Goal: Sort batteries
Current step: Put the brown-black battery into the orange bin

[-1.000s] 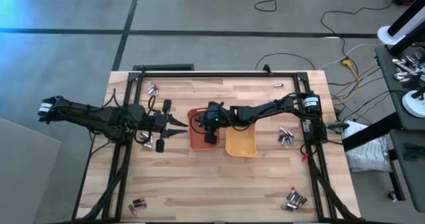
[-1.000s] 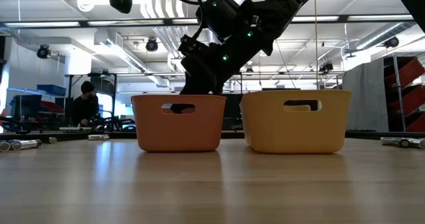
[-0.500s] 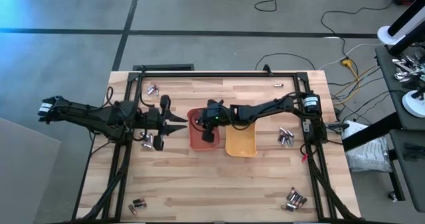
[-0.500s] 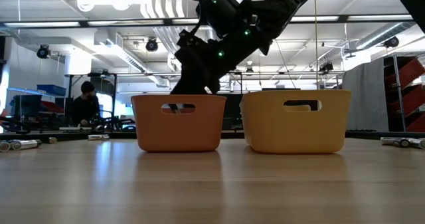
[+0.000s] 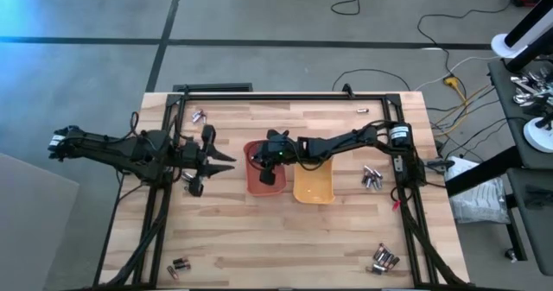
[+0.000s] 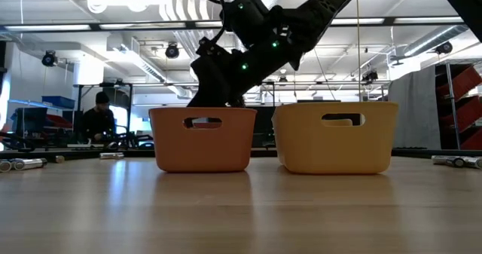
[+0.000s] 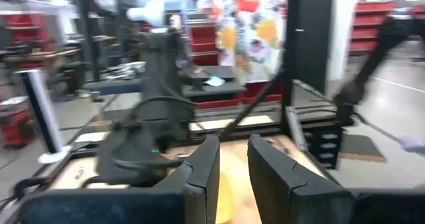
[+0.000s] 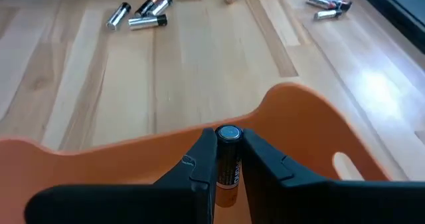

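My right gripper (image 5: 267, 173) reaches from the table's right over the orange tray (image 5: 252, 180) and is shut on a dark battery with a coppery band (image 8: 228, 163). In the low view it dips behind the orange tray's (image 6: 202, 139) rim. The yellow tray (image 5: 314, 186) stands next to the orange one on its right. My left gripper (image 5: 226, 158) hovers left of the orange tray, open by a narrow gap, with nothing between its fingers (image 7: 232, 174). Loose batteries lie on the table, one group (image 5: 192, 181) under the left gripper and another (image 5: 373, 177) on the right. My right gripper pinches the battery's side (image 8: 228, 174) between its two fingertips. The battery stands across the fingers, and its silvery end cap (image 8: 228, 132) faces up between their tips. The fingers slant down from the table's right. The battery is lifted clear, above the orange tray's inside.
More batteries lie at the far left (image 5: 199, 116), near left (image 5: 178, 265), near right (image 5: 385, 258) and far edge (image 5: 363, 110). The dark frame rails (image 5: 155, 205) run along the table's sides. A person (image 6: 96, 118) sits in the room beyond the table.
My right gripper has shifted a little toward the table's left over the orange tray, still shut on the battery. My left gripper has drawn back toward the table's left edge, away from the orange tray.
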Available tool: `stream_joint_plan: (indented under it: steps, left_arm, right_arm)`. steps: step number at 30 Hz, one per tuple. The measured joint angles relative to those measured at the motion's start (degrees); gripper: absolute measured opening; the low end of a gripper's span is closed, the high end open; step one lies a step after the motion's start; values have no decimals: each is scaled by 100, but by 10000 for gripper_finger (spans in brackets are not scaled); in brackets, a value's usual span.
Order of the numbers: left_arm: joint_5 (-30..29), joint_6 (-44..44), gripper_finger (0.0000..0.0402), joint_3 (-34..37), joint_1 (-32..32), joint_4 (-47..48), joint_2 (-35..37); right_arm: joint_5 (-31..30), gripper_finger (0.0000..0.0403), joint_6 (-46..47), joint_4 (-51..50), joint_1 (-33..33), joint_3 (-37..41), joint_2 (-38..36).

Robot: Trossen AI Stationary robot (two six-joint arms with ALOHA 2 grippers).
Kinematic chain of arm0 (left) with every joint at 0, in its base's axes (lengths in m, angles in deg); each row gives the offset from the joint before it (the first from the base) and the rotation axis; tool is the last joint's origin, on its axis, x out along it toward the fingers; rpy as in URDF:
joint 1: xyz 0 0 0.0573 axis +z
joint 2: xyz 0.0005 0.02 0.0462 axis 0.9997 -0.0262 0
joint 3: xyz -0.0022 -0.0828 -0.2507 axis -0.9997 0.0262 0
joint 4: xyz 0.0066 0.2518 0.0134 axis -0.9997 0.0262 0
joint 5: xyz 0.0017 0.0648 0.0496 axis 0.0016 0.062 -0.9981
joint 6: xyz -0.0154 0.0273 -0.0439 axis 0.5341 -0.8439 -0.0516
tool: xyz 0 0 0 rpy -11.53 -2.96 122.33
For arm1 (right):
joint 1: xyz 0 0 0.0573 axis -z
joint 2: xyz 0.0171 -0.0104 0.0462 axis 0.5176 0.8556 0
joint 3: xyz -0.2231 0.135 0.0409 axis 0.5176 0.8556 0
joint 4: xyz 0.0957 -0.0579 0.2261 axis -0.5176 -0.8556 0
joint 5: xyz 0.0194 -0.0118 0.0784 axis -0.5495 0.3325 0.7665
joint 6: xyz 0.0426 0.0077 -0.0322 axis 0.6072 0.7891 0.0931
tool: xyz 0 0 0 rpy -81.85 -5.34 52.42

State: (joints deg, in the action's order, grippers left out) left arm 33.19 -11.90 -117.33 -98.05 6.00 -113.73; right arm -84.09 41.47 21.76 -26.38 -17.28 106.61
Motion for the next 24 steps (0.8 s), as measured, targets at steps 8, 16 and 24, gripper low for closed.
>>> stream_joint_plan:
  steps: [8, 16, 24]
  left_arm:
    - [-22, -405, 61, 534, -192, -100, 513]
    - [-100, -468, 61, 618, -190, -218, 884]
    - [-99, -552, 61, 584, -190, -227, 852]
  right_arm:
    - [145, 43, 72, -563, 22, -26, -11]
    - [145, 42, 77, -409, 38, -24, 174]
    - [82, 44, 5, -343, 46, -33, 326]
